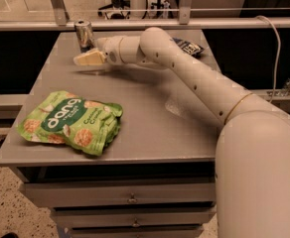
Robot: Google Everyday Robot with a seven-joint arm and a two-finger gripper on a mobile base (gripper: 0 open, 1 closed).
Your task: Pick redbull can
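Claw (89,58): hovering level just beside the redbull can (84,33), likely for a side grasp; mostly open; cannot tell whether it is closing.
Can position: standing upright at the counter's (150,133) far edge.

1. A grey, flat, rectangular worktop (150,95) filled the middle of the view, its matte surface carrying soft reflections.
2. Under it stood a grey metal cabinet of stacked drawers (100,198), each with a small metal pull at its centre.
3. A pale speckled floor (6,214) showed at the lower left.
4. Behind the worktop ran a horizontal grey metal rail (224,23), and two upright metal posts (57,3) rose above it.
5. Dark hollows lay below the rail on both sides.
6. A thin grey cable (277,48) curved downward at the right.
7. The light was warm and dim.
8. The cream-coloured gripper (85,58) was over the worktop's far left part.
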